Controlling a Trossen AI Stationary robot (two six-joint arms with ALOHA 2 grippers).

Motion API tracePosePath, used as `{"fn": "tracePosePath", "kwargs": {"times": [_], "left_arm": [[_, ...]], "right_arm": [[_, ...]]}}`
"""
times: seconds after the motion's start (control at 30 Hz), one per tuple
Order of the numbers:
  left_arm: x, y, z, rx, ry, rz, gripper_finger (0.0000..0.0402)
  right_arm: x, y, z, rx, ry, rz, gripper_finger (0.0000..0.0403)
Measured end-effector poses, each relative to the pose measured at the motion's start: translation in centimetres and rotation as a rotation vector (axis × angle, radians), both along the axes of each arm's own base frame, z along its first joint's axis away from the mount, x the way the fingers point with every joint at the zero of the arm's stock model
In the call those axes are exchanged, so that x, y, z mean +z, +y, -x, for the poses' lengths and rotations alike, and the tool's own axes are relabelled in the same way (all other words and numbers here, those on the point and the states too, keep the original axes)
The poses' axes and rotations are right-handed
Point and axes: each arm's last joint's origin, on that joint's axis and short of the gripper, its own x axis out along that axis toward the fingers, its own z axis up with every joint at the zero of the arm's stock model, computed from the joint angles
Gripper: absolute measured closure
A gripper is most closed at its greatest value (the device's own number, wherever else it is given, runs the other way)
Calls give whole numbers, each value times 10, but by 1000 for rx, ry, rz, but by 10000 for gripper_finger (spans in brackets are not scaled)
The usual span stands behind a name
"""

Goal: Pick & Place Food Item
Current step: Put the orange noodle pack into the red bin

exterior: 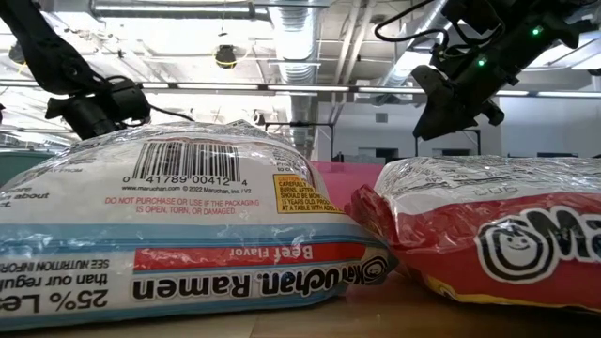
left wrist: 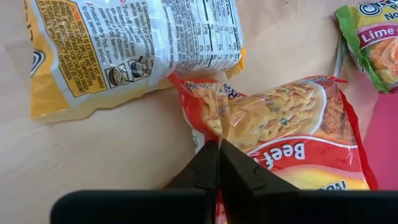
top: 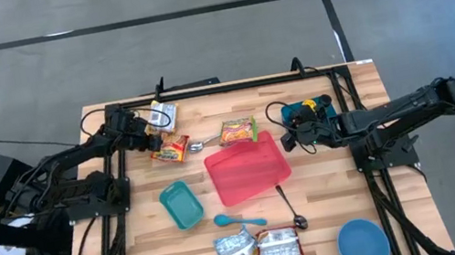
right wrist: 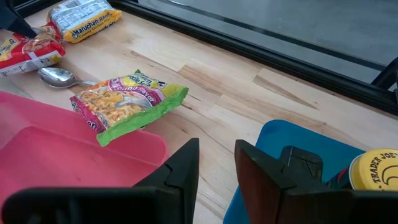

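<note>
Left gripper (top: 159, 144) at the far-left part of the table (top: 331, 193), fingers (left wrist: 208, 163) pressed together, pinching the wrapper edge of a red beef noodle packet (top: 171, 149). Packet flat on the wood, just left of a metal spoon (top: 199, 144) and near the far-left corner of the pink tray (top: 248, 169). Yellow noodle packet (top: 162, 115) just beyond the red one, back side up, edges touching or nearly so in the left wrist view.

Right gripper (top: 290, 138) over the table just right of the pink tray, fingers (right wrist: 186, 163) apart with a narrow gap, nothing between them. Green lime noodle packet (right wrist: 127, 102) lying on the wood at the tray's far edge, partly overlapping its rim. Blue box (top: 310, 111) with a yellow can (right wrist: 374, 169) behind the right gripper, near the far-right side of the table.

Pink tray near the table's middle, turned at an angle. Teal dish (top: 181, 204) to its near left. Blue spoon (top: 236, 221) in front of the tray; dark metal spoon (top: 289, 210) beside it to the right, handle toward the tray. Two silver-and-white noodle packets (top: 257, 248) side by side at the near edge, filling most of the low view: the one seen on the left (exterior: 178, 225) marked beef flavor, barcode up; the one seen on the right (exterior: 488, 239) red and white. Blue bowl (top: 362, 244) at the near-right corner.
</note>
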Motion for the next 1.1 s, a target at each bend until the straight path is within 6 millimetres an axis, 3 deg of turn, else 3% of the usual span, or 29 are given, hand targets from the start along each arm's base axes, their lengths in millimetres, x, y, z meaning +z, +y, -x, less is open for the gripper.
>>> {"fn": "tracePosePath", "kwargs": {"times": [0.6,1.1], "left_arm": [[1,0,0,-10,-15,1,401],[46,-15,-6,-193,-301,-198,401]], "right_arm": [[0,0,0,0,1,0,305],[0,0,0,0,4,1,305]]}}
